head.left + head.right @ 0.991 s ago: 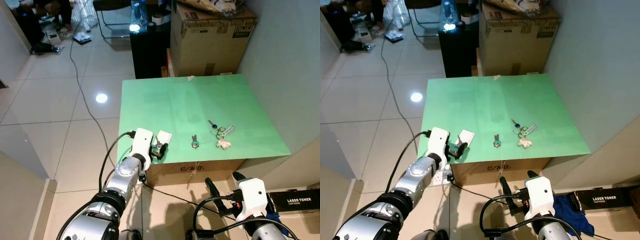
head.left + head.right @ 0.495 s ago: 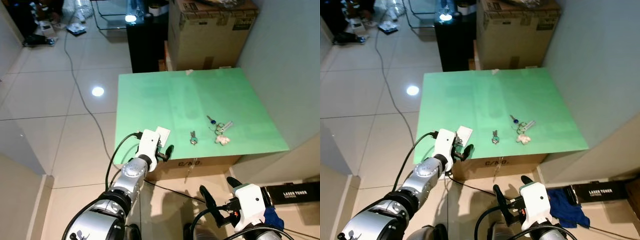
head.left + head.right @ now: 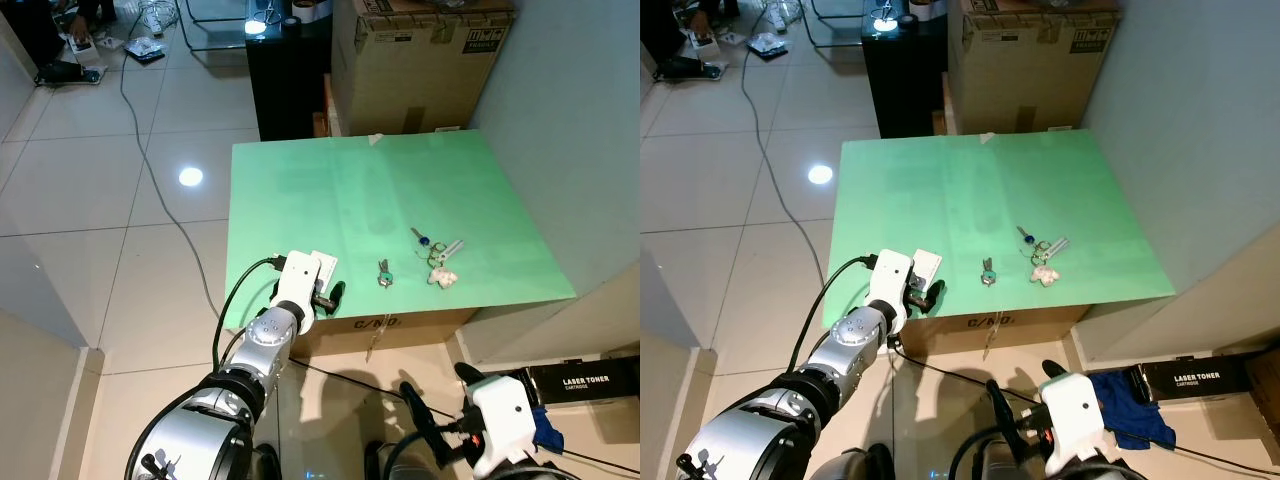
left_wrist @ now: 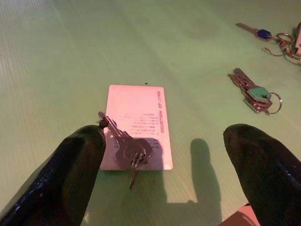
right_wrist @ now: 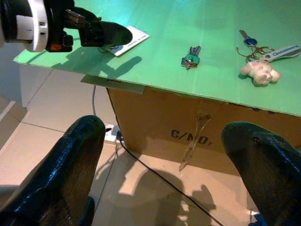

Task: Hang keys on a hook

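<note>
A green tabletop (image 3: pixel 330 190) rests on a cardboard box. A white card (image 4: pixel 141 110) lies near its front left edge, with a small bunch of keys (image 4: pixel 127 148) lying on it. My left gripper (image 3: pixel 325 295) is open at that edge, its fingers either side of the keys and apart from them. A second bunch with a green head (image 3: pixel 384 272) lies mid-front. Farther right lie a blue-headed key, a white tag and a small white plush (image 3: pixel 438 262). My right gripper (image 3: pixel 440 390) is open, held above table height in front of the table.
A large cardboard box (image 3: pixel 420 60) and a black cabinet (image 3: pixel 290 70) stand behind the table. A grey wall (image 3: pixel 570 130) runs along the right. A cable (image 3: pixel 160 190) trails over the tiled floor at left. A black toner box (image 3: pixel 590 380) lies at lower right.
The whole picture has shifted, so the camera moved. My left gripper stays at the card by the table's front left edge. My right gripper now sits lower in the picture.
</note>
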Available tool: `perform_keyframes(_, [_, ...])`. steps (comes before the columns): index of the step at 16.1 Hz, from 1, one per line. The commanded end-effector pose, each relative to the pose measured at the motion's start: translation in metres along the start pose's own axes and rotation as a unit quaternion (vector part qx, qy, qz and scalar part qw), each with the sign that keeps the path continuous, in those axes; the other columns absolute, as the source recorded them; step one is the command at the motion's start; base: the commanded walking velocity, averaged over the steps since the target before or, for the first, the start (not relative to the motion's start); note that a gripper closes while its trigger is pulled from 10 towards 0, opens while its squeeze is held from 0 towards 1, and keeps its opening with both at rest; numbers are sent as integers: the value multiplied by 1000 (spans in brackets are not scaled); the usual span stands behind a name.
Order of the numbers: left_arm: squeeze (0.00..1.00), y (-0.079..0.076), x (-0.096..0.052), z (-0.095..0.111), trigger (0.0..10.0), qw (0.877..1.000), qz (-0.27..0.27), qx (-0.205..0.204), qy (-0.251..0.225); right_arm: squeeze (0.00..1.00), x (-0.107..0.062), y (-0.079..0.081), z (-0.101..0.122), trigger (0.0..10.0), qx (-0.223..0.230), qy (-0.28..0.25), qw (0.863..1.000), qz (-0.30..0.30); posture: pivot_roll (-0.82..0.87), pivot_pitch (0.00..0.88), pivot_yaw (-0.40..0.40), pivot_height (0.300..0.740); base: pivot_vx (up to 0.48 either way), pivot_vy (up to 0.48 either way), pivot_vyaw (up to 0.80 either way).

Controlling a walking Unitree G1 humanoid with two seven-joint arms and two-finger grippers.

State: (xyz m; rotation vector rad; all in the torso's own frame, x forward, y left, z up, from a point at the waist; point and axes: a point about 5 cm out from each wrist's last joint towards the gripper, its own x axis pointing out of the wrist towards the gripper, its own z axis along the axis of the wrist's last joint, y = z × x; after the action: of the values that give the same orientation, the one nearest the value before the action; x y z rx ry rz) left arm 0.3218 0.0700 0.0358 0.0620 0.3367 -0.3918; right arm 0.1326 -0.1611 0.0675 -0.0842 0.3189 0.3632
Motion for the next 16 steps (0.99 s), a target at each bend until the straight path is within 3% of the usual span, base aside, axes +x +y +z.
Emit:
perform_keyframes(1, [0,0,0,-4,10000,1000,3,4,11,0,-3,2,2,10000,0,2,1000,5,-340,195,29,732,0,0,0])
perform_keyframes(3, [0,2,-2,-8,10000,1000,7,5,20,0,-5,3,2,10000,0,4,1000,5,-342,197,29,732,0,0,0])
perform_keyframes(4, [0,4,-3,-12,8627,1000,9,6,29,0,-5,3,1,10000,1,6,1000,4,-341,197,28,732,0,0,0])
perform_keyframes(7, [0,7,-7,-21,9373,999,18,6,51,0,-6,3,0,10000,3,8,1000,5,-339,199,25,732,0,0,0])
perform_keyframes(8, [0,7,-7,-22,3412,998,20,1,52,0,-6,2,0,10000,2,9,1000,6,-341,200,23,732,0,0,0])
perform_keyframes(9, [0,7,-7,-21,0,999,20,-1,50,0,-5,1,0,10000,1,9,1000,7,-341,200,23,732,0,0,0])
perform_keyframes(16, [0,-4,-6,-25,0,998,19,-25,59,0,-5,2,3,10000,-3,9,1000,9,-360,183,13,732,0,0,0])
